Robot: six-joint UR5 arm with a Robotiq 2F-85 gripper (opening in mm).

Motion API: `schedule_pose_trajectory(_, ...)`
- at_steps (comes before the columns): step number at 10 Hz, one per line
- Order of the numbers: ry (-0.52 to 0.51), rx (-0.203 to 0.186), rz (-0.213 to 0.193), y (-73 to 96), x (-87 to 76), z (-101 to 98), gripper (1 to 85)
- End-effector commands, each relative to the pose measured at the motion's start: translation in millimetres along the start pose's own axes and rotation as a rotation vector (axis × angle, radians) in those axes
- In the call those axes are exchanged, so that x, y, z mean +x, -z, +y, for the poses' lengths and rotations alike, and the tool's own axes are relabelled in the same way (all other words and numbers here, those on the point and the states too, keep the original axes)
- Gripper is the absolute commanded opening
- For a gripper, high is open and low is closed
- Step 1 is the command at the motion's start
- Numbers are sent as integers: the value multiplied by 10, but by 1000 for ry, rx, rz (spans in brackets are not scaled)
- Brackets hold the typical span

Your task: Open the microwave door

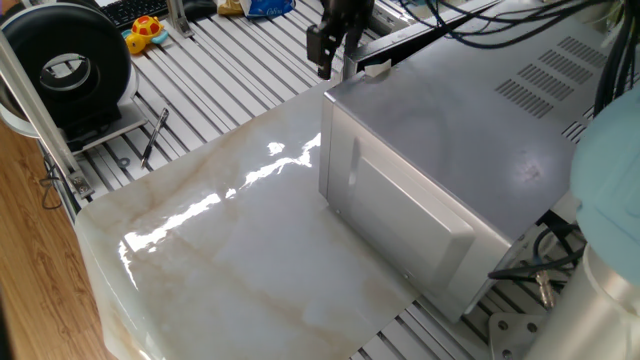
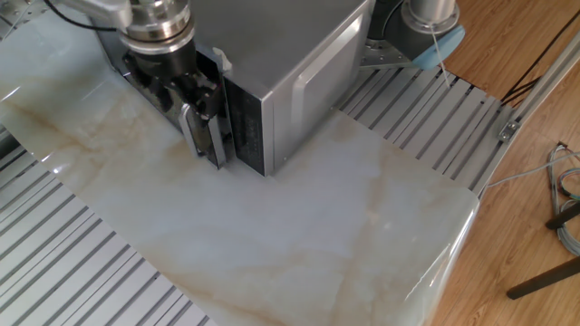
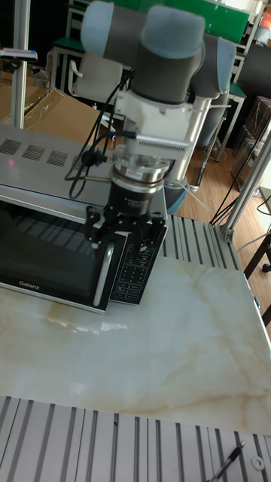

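Observation:
The microwave (image 1: pixel 470 130) (image 2: pixel 281 45) (image 3: pixel 38 158) is a big silver box on the marble slab. Its door (image 3: pixel 45 241), dark glass in a silver frame, shows edge-on in the other fixed view (image 2: pixel 217 131), where its handle side seems to stand slightly off the front. The vertical silver handle (image 3: pixel 102 279) (image 2: pixel 193 136) runs down beside the keypad (image 3: pixel 135 271). My gripper (image 1: pixel 322 62) (image 2: pixel 188 98) (image 3: pixel 124 239) hangs at the handle's top end and is partly closed, black fingers to either side. I cannot see any contact with the handle.
The marble slab (image 1: pixel 230 250) stretches out in front of the microwave. At its far side a black round fan (image 1: pixel 70 65), a yellow toy (image 1: pixel 145 30) and a pen (image 1: pixel 155 135) lie on the slatted table. The arm's base (image 2: pixel 426 27) stands behind the box.

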State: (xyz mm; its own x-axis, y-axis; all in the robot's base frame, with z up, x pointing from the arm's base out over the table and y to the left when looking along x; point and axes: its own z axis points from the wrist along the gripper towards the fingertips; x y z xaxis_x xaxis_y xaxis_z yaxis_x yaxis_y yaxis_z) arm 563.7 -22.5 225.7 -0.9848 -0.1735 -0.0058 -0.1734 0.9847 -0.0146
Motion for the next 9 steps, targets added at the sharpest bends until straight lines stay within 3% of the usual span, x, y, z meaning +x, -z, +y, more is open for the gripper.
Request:
schedule_pose_trajectory(1, -63, 68, 12, 220, 28, 147, 13)
schedule_pose_trajectory(3, -69, 115, 9, 292, 79, 32, 13)
schedule_pose_trajectory(6, -49, 111, 11, 297, 88, 30, 13)
schedule_pose_trajectory(7, -46, 134, 12, 304, 90, -30, 13)
schedule_pose_trajectory(9, -25, 141, 2, 306, 61, -47, 13)
